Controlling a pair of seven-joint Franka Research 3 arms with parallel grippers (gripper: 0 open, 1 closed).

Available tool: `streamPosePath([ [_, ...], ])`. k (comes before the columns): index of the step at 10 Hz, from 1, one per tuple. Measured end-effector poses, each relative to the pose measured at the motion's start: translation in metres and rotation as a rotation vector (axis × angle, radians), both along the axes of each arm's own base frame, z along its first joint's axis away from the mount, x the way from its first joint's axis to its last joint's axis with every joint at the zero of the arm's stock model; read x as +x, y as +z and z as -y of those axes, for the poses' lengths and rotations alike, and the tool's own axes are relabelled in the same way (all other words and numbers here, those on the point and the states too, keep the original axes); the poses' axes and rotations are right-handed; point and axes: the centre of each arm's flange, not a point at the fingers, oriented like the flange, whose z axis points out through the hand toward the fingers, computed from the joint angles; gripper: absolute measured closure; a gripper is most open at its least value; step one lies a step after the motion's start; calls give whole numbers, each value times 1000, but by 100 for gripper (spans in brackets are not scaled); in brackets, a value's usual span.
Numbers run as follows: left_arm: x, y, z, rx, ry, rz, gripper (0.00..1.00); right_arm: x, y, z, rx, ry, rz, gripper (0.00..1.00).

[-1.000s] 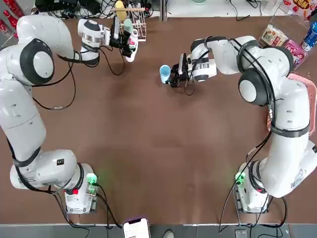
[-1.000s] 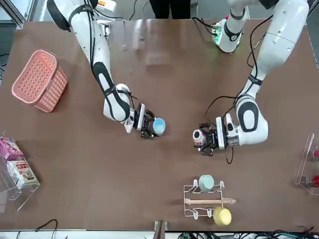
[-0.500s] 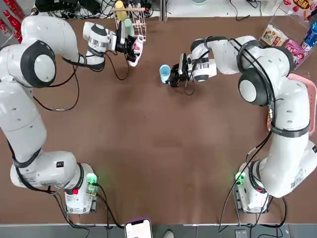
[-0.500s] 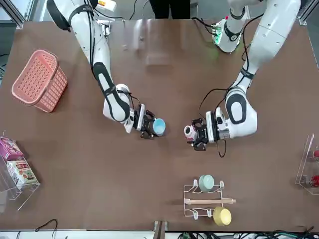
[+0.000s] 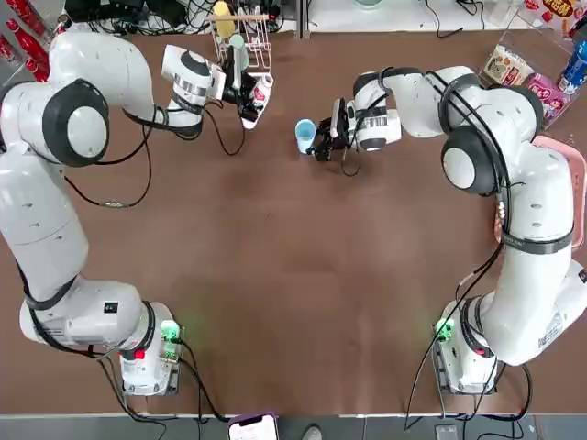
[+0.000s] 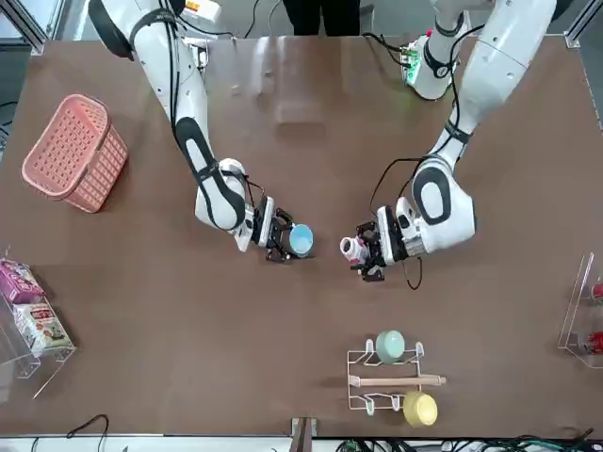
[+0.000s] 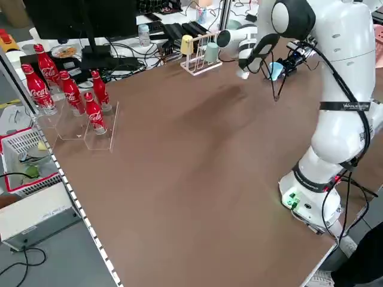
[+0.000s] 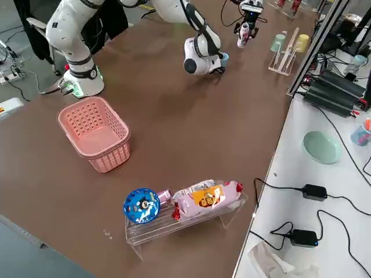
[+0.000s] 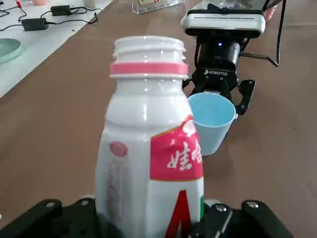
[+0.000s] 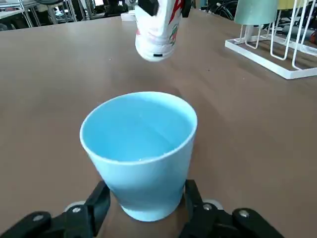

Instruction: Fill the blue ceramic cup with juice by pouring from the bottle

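The blue ceramic cup (image 5: 304,136) stands upright on the brown table, and its inside looks bare in the right wrist view. My right gripper (image 5: 318,144) is shut on the cup (image 10: 141,153) low at its base, one finger (image 10: 99,201) on each side. The bottle (image 5: 256,97) is white with a pink neck ring, a red label and an uncapped mouth. My left gripper (image 5: 246,95) is shut on the bottle (image 9: 148,148) and holds it above the table. In the front view the bottle (image 6: 350,249) hangs a short way from the cup (image 6: 301,240).
A white wire rack (image 5: 244,37) with a pale green and a yellow cup stands at the far edge just behind the bottle. A pink basket (image 6: 75,151) sits on my right side. Red cola bottles (image 7: 66,89) and a clear stand with snacks (image 8: 174,208) line the table's ends.
My left arm has carried the bottle away from the wire rack and closer to the cup. My right gripper has closed onto the cup's base.
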Motion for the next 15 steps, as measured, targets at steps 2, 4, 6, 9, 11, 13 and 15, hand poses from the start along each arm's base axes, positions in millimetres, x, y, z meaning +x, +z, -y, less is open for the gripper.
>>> streamPosePath([
  [2, -7, 2, 16, 5, -14, -6, 56, 0, 0, 0, 0, 0, 0, 33],
  [4, -10, 7, 25, 20, -18, 11, 56, 0, 0, 0, 0, 0, 0, 33],
  [6, -9, 12, 23, 25, -13, 19, 56, 0, 0, 0, 0, 0, 0, 33],
  [9, -12, 13, 28, 59, 6, 42, 56, 0, 0, 0, 0, 0, 0, 33],
  [11, -19, 12, 41, 89, 6, 59, 56, 0, 0, 0, 0, -1, 0, 33],
  [13, -26, 12, 55, 120, 7, 79, 56, 0, 0, 0, 0, -1, 0, 33],
  [15, -31, 8, 62, 149, -4, 90, 57, 0, 0, 0, 1, -1, 0, 33],
])
